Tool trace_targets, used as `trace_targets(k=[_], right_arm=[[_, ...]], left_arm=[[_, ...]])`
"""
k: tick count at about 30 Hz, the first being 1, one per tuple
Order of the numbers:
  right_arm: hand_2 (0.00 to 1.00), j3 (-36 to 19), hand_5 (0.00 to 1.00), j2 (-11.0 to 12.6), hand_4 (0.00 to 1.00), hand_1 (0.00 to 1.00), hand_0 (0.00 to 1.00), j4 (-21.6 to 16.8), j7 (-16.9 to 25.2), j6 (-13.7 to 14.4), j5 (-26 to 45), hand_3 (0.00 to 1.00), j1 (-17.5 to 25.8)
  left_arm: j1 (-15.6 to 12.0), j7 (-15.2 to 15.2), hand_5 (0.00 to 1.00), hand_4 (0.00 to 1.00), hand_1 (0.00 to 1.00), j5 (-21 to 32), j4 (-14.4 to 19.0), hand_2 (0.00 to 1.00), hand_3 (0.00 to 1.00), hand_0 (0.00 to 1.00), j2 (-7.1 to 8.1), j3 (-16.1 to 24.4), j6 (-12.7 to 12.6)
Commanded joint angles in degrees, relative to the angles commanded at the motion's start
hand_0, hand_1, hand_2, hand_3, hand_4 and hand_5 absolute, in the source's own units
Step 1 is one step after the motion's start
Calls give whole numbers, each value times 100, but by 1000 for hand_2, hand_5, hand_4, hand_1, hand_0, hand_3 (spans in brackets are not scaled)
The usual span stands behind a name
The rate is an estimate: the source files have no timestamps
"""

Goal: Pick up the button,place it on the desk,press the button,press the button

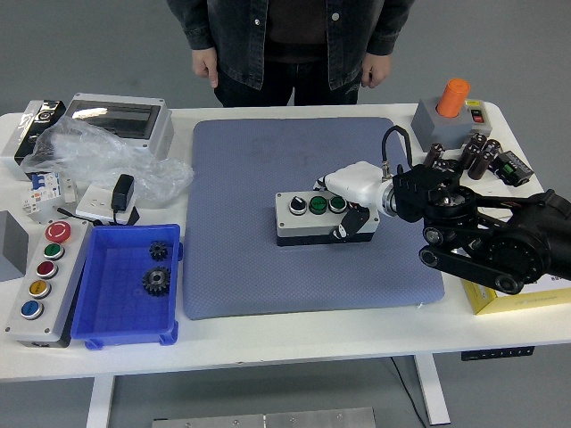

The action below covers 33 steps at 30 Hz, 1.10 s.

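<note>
While the right robot hand (355, 203) clasps the right end of the three-button control box (318, 215), with a white finger lying over the top near the rightmost green button and a dark thumb pressed against the front face, the box sits on or only just above the blue-grey mat (259, 232); the view does not settle whether its base is fully down. The main risk I see lies in that one-ended hold: nothing grips the box's left end, so if the base is not yet flat, that end could drop or swing as the fingers loosen and leave the box askew on the surface. Because the finger rests so close to the green button, a button could also be pushed by accident before the box is settled, which would confuse the two deliberate presses the task calls for. Once released, the box is probably light enough to slide across the mat or tip under a press that comes in at an angle rather than straight down. The capacitors (464, 153) and the grey switch box with the orange knob (453, 109) stand just behind the right arm, so a wide withdrawal could knock them. At the far edge of the white surface (294, 337) a person (290, 45) stands with both hands hanging, well apart from the box. No left robot hand is in view.
</note>
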<state>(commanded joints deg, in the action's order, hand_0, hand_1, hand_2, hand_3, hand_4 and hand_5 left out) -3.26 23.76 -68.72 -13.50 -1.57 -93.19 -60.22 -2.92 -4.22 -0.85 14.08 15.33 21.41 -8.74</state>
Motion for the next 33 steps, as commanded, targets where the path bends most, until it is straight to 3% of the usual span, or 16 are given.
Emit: trace_targets(k=[2,3,8,9,32,33], right_arm=[[763,-13,125,-2,676,731,734,1,3,-25,6,704,-3],[796,-18,189,-3,788,739,746,2,1,-38,7,758,-3],[796,-34,189,-10,788,739,746,16,-27,-86,23,758,1],[818,-37,260,-11,890,748,752,19,-32,-91,30,822,2],[835,-135,312,-36,935,753,750,104,-129,-283,115,838,14],[877,-142,495,-35,998,773,753,106,-131,-293,117,876,13]], left_arm=[[1,-3,424,810,762,6,-1,698,758,717,2,-5,7],[2,-4,426,810,762,6,-1,698,759,717,4,-5,9],[9,-10,426,810,762,4,-1,698,759,717,4,-2,17],[9,-10,428,810,761,0,1,696,754,716,3,0,18],[-18,-11,427,806,761,17,1,693,745,716,-10,-37,53],[-18,-10,432,801,760,21,0,692,736,715,-10,-43,56]])
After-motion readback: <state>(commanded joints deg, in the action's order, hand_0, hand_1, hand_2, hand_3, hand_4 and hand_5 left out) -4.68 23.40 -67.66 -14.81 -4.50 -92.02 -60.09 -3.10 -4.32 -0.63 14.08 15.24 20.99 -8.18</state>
